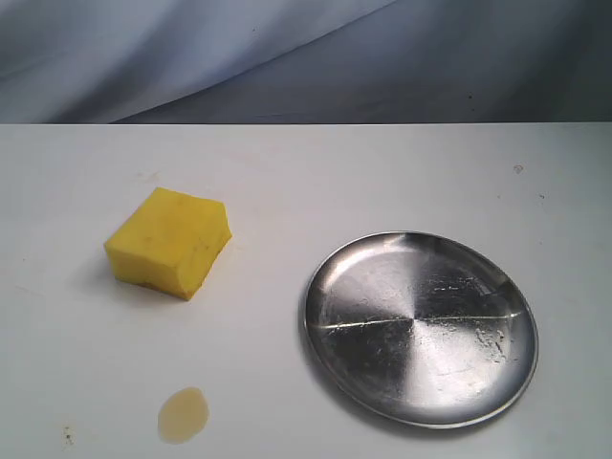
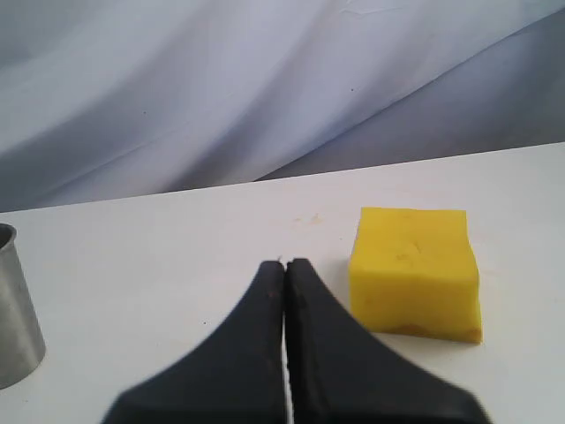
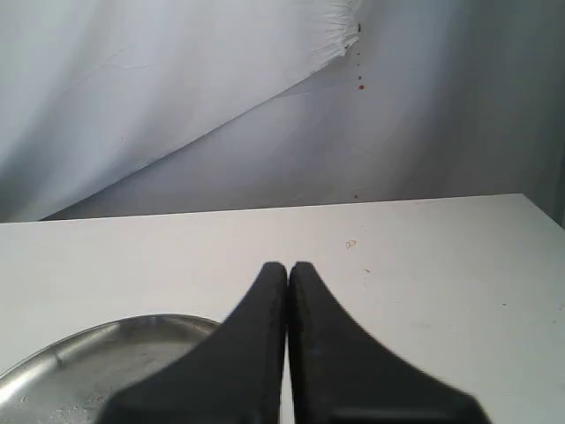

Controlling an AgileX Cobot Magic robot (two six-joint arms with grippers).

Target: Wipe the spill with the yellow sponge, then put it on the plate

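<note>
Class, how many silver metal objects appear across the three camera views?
2. The plate lies right of the yellow sponge in the exterior view; a metal cylinder shows only in the left wrist view, partly cut off.

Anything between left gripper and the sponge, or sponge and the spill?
Nothing visible. Bare table lies between the shut left gripper and the yellow sponge, and between sponge and spill. The metal cylinder stands clear.

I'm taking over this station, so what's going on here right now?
Nothing is being handled yet. The sponge sits untouched on the table, the spill lies unwiped nearer the camera, and the plate holds nothing. The left gripper, fingers shut and empty, faces the sponge; the right gripper, also shut and empty, is by the plate.
</note>
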